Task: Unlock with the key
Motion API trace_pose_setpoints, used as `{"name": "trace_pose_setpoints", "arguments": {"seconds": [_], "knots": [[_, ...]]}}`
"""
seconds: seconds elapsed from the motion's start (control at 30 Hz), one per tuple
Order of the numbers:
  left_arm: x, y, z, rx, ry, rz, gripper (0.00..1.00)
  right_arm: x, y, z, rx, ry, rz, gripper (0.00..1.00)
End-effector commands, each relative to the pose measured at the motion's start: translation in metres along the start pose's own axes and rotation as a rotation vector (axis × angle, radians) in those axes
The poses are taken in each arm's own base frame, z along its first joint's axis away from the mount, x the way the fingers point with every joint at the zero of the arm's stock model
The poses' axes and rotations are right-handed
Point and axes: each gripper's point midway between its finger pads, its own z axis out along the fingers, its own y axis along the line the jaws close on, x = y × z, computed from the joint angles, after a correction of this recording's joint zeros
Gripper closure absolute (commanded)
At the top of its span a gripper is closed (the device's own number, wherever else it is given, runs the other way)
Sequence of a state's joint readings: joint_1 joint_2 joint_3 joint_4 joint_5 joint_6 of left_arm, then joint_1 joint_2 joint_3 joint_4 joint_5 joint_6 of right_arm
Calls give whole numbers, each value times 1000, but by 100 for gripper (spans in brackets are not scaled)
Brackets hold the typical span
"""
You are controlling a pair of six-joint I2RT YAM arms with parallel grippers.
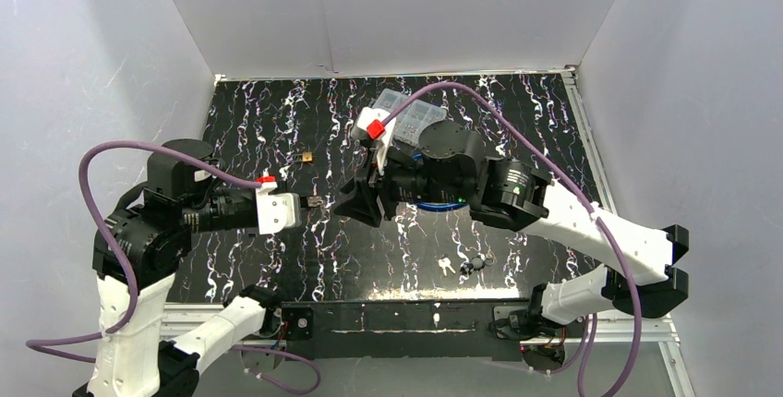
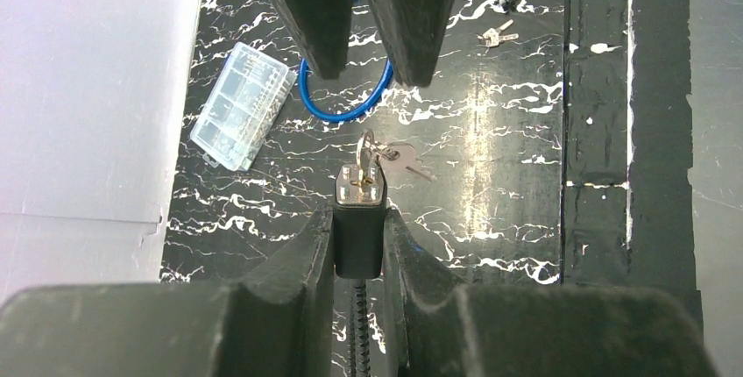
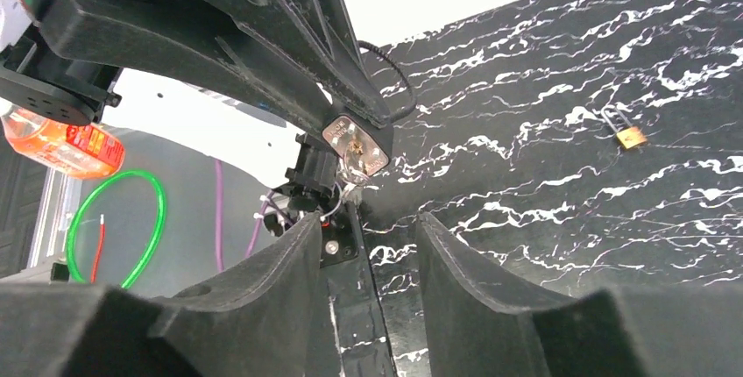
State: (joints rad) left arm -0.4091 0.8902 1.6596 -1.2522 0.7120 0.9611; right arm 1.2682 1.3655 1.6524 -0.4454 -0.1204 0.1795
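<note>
Black marbled counter (image 1: 258, 120), bit of clutter on it. Got a clear plastic organiser box (image 1: 406, 113) up by the far edge, a blue ring (image 2: 337, 117) lying flat under the right arm, a little brass padlock (image 1: 306, 155) off toward the far left, and some loose spare keys (image 1: 447, 266) by the near edge. All of that sitting down on the counter, well apart from the lock, so not really blocking anything.

As for the left claw (image 2: 359, 219): clenched on the black-bodied lock (image 2: 358, 254), holding it up off the counter over the middle-left, fingers pinching its two sides. Long axis lined up with those fingers, roughly level, silver keyed face pointing straight at the right claw (image 3: 368, 237). Stuck in that face, the key (image 2: 366, 151), poking out along the same line, with a second key dangling off its ring. Thin black cable trailing back from the lock body between the left fingers.

Over at the right claw: released, jaws apart, grasping nothing, tips just short of the key and squared up to it.
</note>
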Motion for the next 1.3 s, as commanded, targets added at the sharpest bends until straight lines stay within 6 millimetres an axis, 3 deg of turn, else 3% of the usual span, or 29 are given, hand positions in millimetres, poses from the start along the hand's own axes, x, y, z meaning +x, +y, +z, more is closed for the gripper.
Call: {"name": "trace_pose_setpoints", "arguments": {"seconds": [0.0, 0.17, 0.47, 0.77, 0.97, 1.07, 1.27], "knots": [[-7, 0, 3, 18, -35, 15, 100, -32, 0, -11, 20, -110, -57, 47], [-8, 0, 2, 20, -37, 11, 100, -39, 1, -1, 7, -117, -79, 45], [-7, -1, 2, 27, -33, 8, 100, -45, 5, 13, -22, -112, -95, 52], [-8, 1, 1, 17, -33, 23, 100, -29, 1, 18, -14, -49, -80, 72], [-8, 1, 1, 15, -31, 30, 100, -20, -3, 14, 7, -25, -82, 57], [-8, 2, 1, 16, -33, 30, 100, -21, -5, 12, 20, -30, -85, 55], [-10, 2, 0, 11, -36, 37, 100, -23, -4, 14, 16, -36, -76, 75]]}}
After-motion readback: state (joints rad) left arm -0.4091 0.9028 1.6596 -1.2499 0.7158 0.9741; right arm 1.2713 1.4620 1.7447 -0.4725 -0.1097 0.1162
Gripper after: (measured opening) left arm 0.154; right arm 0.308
